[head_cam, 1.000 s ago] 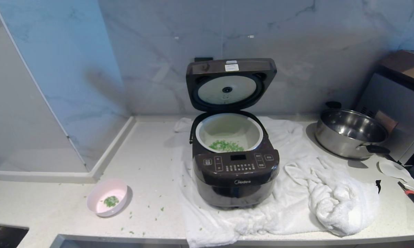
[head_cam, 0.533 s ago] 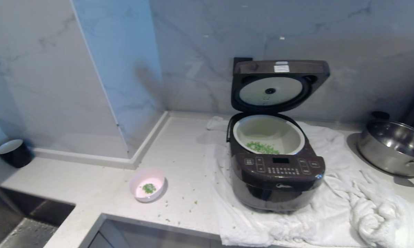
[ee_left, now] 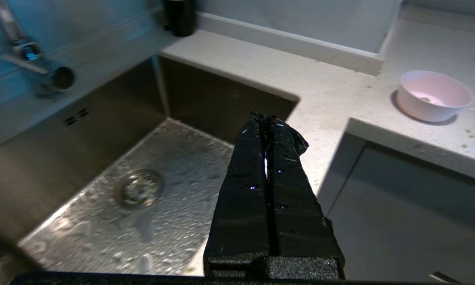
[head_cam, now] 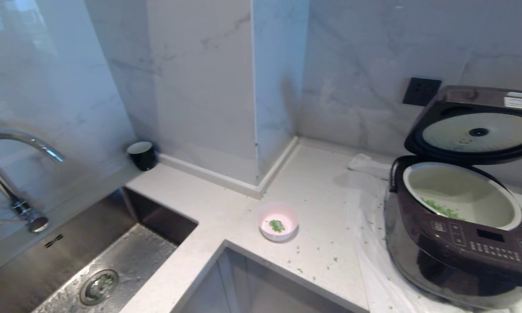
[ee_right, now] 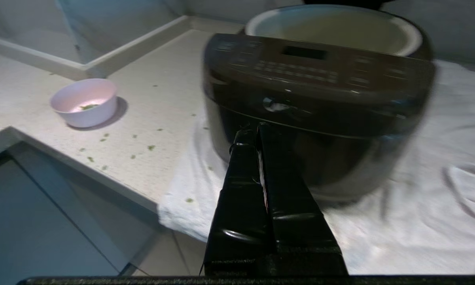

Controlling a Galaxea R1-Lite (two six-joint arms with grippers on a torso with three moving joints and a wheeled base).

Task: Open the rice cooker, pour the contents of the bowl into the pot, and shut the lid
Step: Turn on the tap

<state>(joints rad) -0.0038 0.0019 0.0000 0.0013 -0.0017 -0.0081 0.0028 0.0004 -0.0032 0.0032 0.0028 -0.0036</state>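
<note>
Plainly both the left claw (ee_left: 265, 117) and right claw (ee_right: 252, 130) are pressed together, holding and touching nothing.

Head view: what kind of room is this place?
Most likely a home kitchen. A steel sink with a curved faucet is set into the pale countertop, and a rice cooker stands open by the marble-look wall.

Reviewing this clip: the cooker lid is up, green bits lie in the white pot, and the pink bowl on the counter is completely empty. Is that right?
Not quite. The pink bowl is not empty: the head view shows a small clump of green bits left inside it. The rest holds: the lid stands open, and green bits lie in the white pot of the rice cooker.
</note>
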